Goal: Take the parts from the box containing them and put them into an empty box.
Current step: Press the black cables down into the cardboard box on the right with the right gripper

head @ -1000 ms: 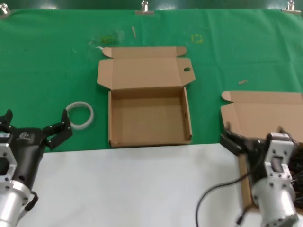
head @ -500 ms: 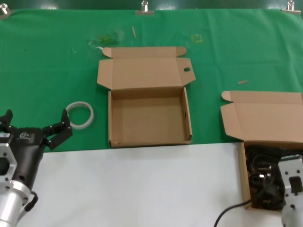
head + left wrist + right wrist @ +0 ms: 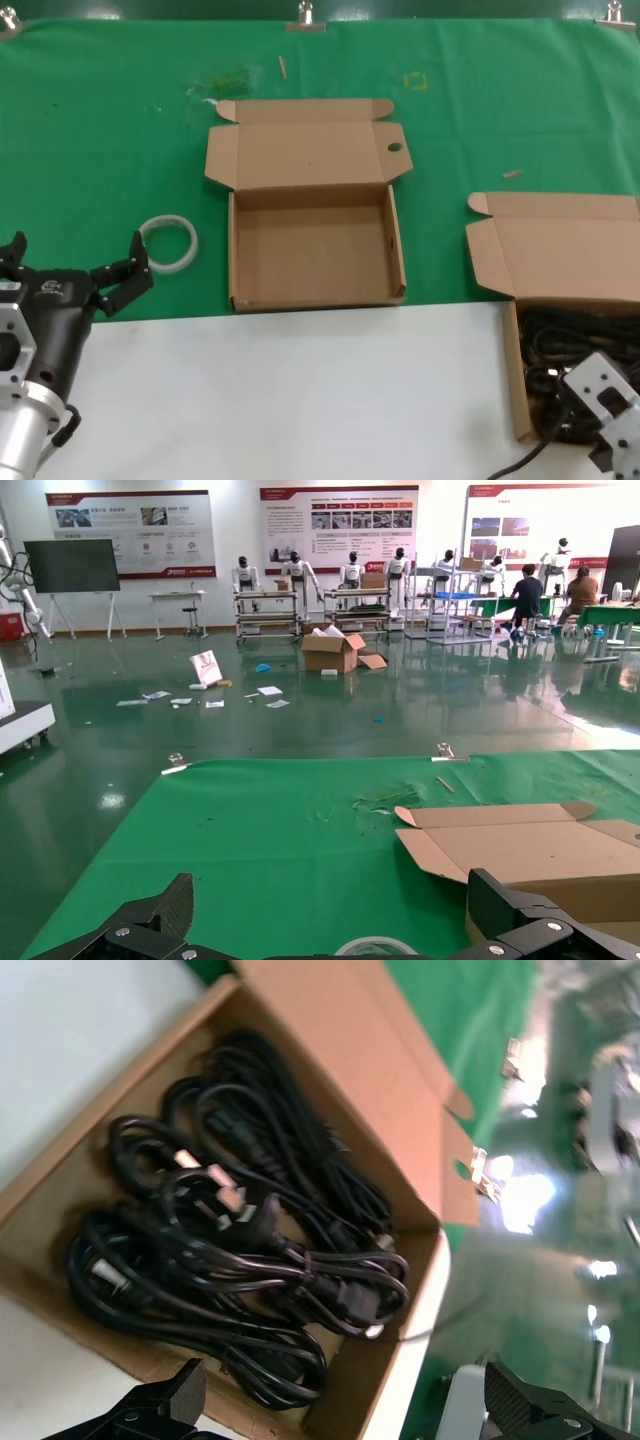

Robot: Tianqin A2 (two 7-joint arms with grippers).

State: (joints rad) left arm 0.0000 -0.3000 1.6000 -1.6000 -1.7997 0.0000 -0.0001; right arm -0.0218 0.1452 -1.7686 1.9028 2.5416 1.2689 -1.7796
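Observation:
Several black power cables (image 3: pixel 240 1250) lie bundled in the brown box on the right (image 3: pixel 352 1062). In the head view this box (image 3: pixel 565 255) stands at the right edge, lid open, with the cables (image 3: pixel 565 345) inside. The empty box (image 3: pixel 315 250), with a small hole in its lid tab, stands open in the middle; its lid shows in the left wrist view (image 3: pixel 530 850). My right gripper (image 3: pixel 345 1410) is open and empty above the near corner of the cable box; its wrist (image 3: pixel 608 398) shows at the bottom right. My left gripper (image 3: pixel 72 262) is open and empty at the left, parked.
A white ring (image 3: pixel 168 243) lies on the green cloth (image 3: pixel 100 130) between my left gripper and the empty box. It also shows in the left wrist view (image 3: pixel 375 947). A white strip of table (image 3: pixel 300 390) runs along the front. Small scraps lie at the far side.
My right arm has drawn back toward the bottom right, uncovering the cables in the right box. My left arm has not moved.

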